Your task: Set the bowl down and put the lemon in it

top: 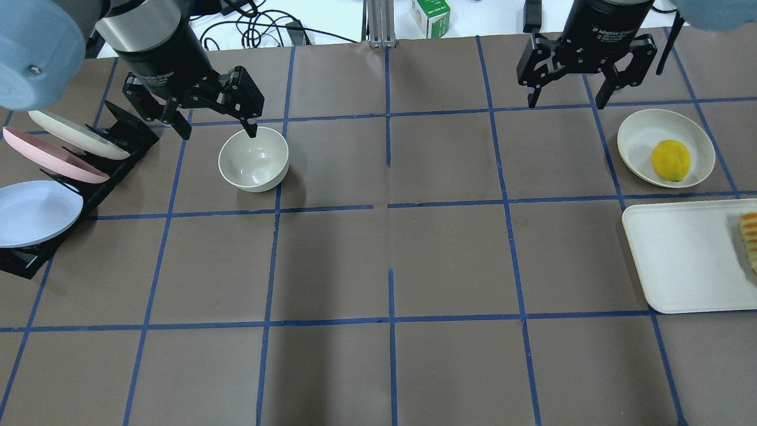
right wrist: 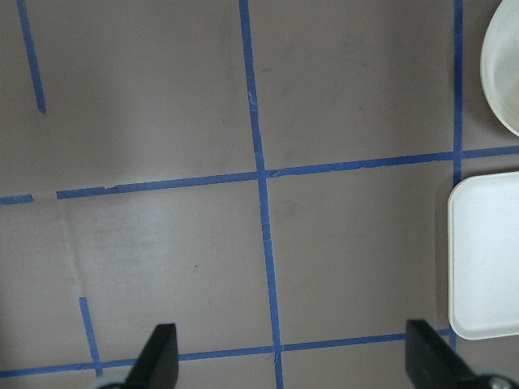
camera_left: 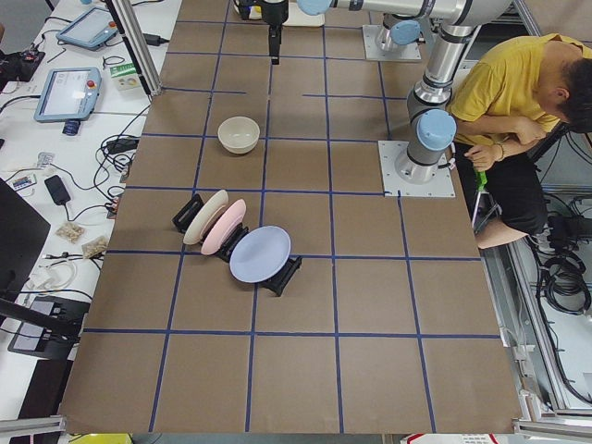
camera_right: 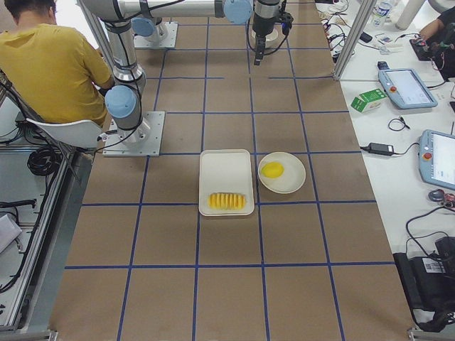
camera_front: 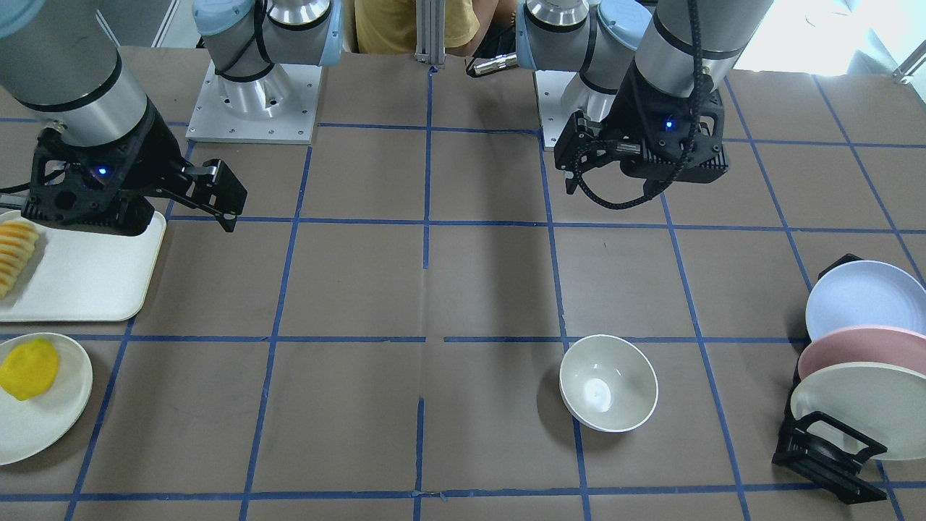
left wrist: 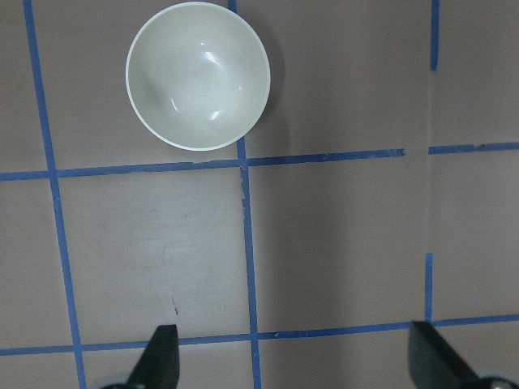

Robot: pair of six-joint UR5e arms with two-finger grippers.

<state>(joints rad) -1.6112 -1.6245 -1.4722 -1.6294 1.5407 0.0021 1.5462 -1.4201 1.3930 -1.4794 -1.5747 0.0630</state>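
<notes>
One table, papered brown and squared with blue tape, fills the room as we see it. Benches strewn with cables and tablets run along the side beyond the bowl. A person in a yellow shirt sits on the robot's side of the bowl.

The left gripper hangs pointing straight down, raised high on the robot's side of the bowl, jaws spread wide and holding nothing. Our wrist view puts the bowl ahead of the fingertips, not between them. The right gripper hangs the same way well to the right of the bowl, also spread wide and empty.

We count one bowl, upright on the table beside a tape crossing. One lemon lies well right of the bowl on one flat plate. One tray with one ridged piece of bread also sits far right of the bowl. One black rack just left of the bowl holds three racked plates on edge: white, pink and blue.
</notes>
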